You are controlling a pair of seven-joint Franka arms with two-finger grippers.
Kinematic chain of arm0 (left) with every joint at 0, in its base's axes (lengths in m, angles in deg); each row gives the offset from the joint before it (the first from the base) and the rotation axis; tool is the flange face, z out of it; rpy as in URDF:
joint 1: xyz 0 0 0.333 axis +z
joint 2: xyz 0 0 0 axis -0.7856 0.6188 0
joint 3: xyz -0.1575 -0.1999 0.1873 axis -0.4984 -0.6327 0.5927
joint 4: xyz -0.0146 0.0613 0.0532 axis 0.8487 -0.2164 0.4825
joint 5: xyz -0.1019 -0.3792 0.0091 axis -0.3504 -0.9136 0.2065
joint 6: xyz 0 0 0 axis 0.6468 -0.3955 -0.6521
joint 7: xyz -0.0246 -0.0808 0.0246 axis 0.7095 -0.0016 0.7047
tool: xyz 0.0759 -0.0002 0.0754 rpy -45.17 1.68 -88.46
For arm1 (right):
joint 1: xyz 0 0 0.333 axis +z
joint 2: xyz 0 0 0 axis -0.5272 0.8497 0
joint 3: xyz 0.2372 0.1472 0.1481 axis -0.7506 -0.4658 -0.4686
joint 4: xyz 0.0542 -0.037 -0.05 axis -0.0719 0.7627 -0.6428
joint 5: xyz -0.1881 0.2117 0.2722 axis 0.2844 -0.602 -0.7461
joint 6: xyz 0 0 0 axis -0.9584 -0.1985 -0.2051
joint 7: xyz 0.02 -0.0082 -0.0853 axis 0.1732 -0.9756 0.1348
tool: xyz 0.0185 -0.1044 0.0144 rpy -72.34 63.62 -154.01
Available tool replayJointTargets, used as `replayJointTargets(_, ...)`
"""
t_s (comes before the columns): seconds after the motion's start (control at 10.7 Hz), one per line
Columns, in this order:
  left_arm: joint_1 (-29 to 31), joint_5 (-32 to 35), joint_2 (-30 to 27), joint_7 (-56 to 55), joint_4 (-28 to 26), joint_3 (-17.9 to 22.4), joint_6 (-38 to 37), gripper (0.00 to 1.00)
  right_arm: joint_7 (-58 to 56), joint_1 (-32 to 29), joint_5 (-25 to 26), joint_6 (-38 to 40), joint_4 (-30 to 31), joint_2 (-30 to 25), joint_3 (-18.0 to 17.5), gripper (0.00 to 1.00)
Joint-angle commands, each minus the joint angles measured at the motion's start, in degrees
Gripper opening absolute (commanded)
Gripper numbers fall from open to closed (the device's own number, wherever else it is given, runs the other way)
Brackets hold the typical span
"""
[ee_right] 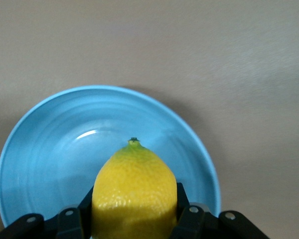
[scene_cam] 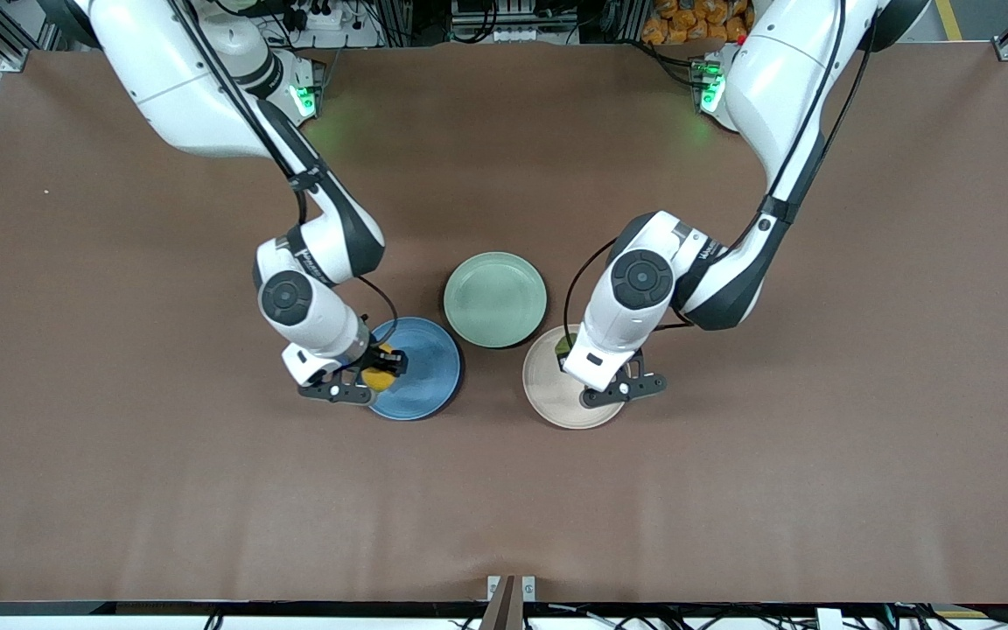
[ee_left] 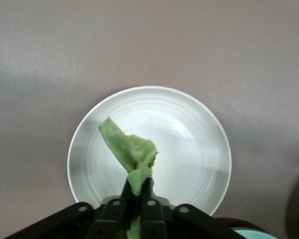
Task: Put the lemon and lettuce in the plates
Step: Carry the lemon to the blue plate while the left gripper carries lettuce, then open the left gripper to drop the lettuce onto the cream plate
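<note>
My right gripper (scene_cam: 379,367) is shut on the yellow lemon (scene_cam: 376,373) and holds it over the blue plate (scene_cam: 425,376). In the right wrist view the lemon (ee_right: 133,191) fills the space between the fingers, above the blue plate (ee_right: 50,149). My left gripper (scene_cam: 576,350) is shut on the green lettuce leaf (scene_cam: 566,344) and holds it over the pale beige plate (scene_cam: 556,394). In the left wrist view the leaf (ee_left: 129,152) hangs from the fingertips above the beige plate (ee_left: 189,144). Most of the leaf is hidden by the arm in the front view.
A mint-green plate (scene_cam: 495,298) lies between the two arms, farther from the front camera than the blue and beige plates. The brown table (scene_cam: 504,499) spreads wide all around.
</note>
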Motion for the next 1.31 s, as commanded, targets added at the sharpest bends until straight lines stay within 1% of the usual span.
replayJointTargets(0.0,-0.8,3.2,-1.0,-1.8,-0.9,0.4,-1.4,1.0,1.6,1.2,0.8,0.3,-2.2,1.6,0.2,0.12)
replayJointTargets(0.09,-0.7,3.2,-1.0,-1.9,-0.9,0.5,-1.7,1.0,1.6,1.4,0.9,-0.1,-2.2,2.0,0.2,0.16)
replayJointTargets(0.19,0.0,3.3,-1.4,-1.7,-0.9,0.7,-1.8,1.0,1.5,1.6,1.0,-0.9,-2.2,2.0,0.2,0.28)
replayJointTargets(0.28,1.0,3.3,-1.8,-1.6,-0.7,0.9,-1.9,1.0,1.5,1.8,1.1,-1.0,-2.2,2.2,0.2,0.65)
replayJointTargets(0.38,2.7,3.4,-2.7,-1.6,-0.4,1.0,-1.8,1.0,1.5,1.8,1.3,-1.1,-2.3,2.2,0.3,1.0)
replayJointTargets(0.47,3.8,3.4,-4.1,-1.3,-0.2,1.6,-1.8,1.0,1.5,1.8,3.1,-1.0,-2.7,2.1,0.2,1.0)
replayJointTargets(0.66,9.2,3.3,-7.3,3.2,-0.5,1.6,-1.9,1.0,1.6,1.3,2.8,-1.0,-3.1,1.7,0.2,1.0)
replayJointTargets(0.75,11.3,3.3,-7.8,5.2,-0.7,1.5,-2.1,1.0,1.7,1.2,2.6,-0.9,-3.1,0.9,0.1,1.0)
replayJointTargets(0.84,13.1,3.2,-8.6,6.7,-0.9,1.4,-4.0,1.0,1.1,1.0,2.5,-0.5,-4.0,0.6,0.1,1.0)
replayJointTargets(0.94,15.6,2.7,-9.1,11.8,-0.9,1.1,-8.6,1.0,0.9,0.9,2.4,-0.1,-4.8,0.3,0.1,1.0)
replayJointTargets(1.03,16.7,2.4,-10.4,17.9,-1.4,0.9,-14.3,1.0,0.6,0.3,2.4,-0.1,-4.7,-0.8,0.1,1.0)
replayJointTargets(1.12,18.7,2.3,-11.6,21.9,-2.8,0.8,-18.0,1.0,-0.4,-0.3,2.3,1.2,-4.5,-2.4,0.1,1.0)
replayJointTargets(1.22,20.4,0.6,-13.7,23.3,-6.2,0.6,-18.2,1.0,-1.5,-0.9,1.7,4.8,-4.7,-3.7,0.0,1.0)
